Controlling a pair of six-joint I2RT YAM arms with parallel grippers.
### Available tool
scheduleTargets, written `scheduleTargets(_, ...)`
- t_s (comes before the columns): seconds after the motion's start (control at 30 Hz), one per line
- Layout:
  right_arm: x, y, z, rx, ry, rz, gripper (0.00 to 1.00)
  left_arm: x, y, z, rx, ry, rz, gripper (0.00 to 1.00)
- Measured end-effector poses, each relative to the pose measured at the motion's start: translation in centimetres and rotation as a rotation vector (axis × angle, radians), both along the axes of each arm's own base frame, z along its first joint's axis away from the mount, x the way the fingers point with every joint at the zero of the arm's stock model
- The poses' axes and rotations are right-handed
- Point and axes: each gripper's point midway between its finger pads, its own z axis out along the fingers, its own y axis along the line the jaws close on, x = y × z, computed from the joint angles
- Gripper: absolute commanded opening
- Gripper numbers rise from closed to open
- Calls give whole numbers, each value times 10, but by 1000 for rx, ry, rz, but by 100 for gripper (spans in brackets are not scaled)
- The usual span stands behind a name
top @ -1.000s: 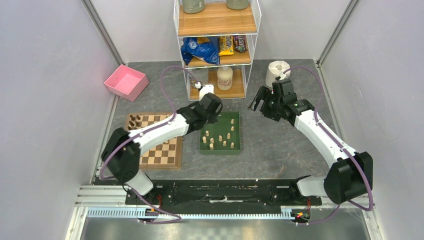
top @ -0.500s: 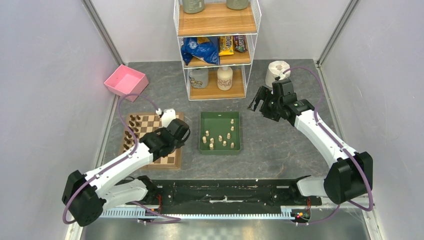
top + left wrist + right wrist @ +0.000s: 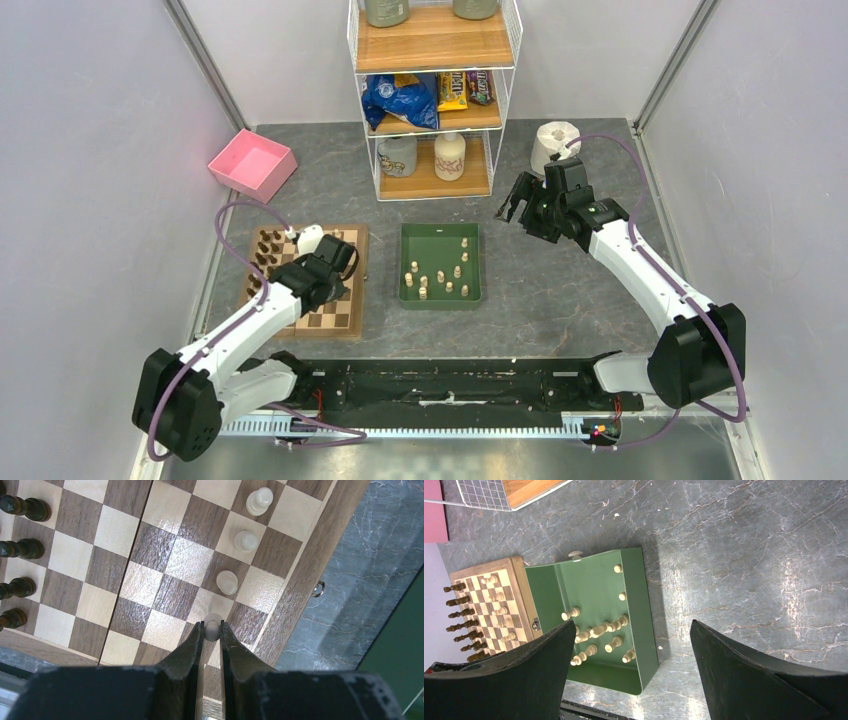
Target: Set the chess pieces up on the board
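My left gripper (image 3: 212,628) is shut on a pale pawn (image 3: 214,619) and holds it over the board (image 3: 330,318), near the board's right border. The pawn is in line with three pale chess pieces (image 3: 246,540) standing on that side. Dark chess pieces (image 3: 20,550) line the board's far left side. In the top view the left gripper (image 3: 345,262) hangs over the board's right part. Several pale pieces (image 3: 440,280) lie in the green tray (image 3: 440,229). My right gripper (image 3: 512,200) hovers open and empty to the right of the tray; the right wrist view looks between its fingers (image 3: 549,660) onto the tray (image 3: 639,620).
A pink bin (image 3: 252,163) sits at the back left. A wire shelf (image 3: 435,100) with bottles and snacks stands behind the tray, and a white roll (image 3: 555,140) is at the back right. Grey walls close in both sides.
The left arm has swung left from over the green tray to the board, its gripper staying shut. The right arm has not moved.
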Motion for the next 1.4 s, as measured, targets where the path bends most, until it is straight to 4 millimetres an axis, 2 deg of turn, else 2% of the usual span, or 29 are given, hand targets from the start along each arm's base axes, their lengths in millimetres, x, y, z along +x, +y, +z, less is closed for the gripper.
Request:
scheduleTargets(0.57, 0, 0, 0, 1, 1, 1, 92, 0, 1, -8, 5, 33, 9, 3)
scheduleTargets(0.83, 0, 1, 0, 2, 1, 2, 93, -1, 2, -12, 13, 47, 10, 9)
scheduleTargets(1.3, 0, 1, 0, 2, 1, 2, 93, 2, 3, -14, 21, 32, 17, 11)
scheduleTargets(1.4, 0, 1, 0, 2, 1, 2, 93, 2, 3, -14, 21, 29, 17, 15)
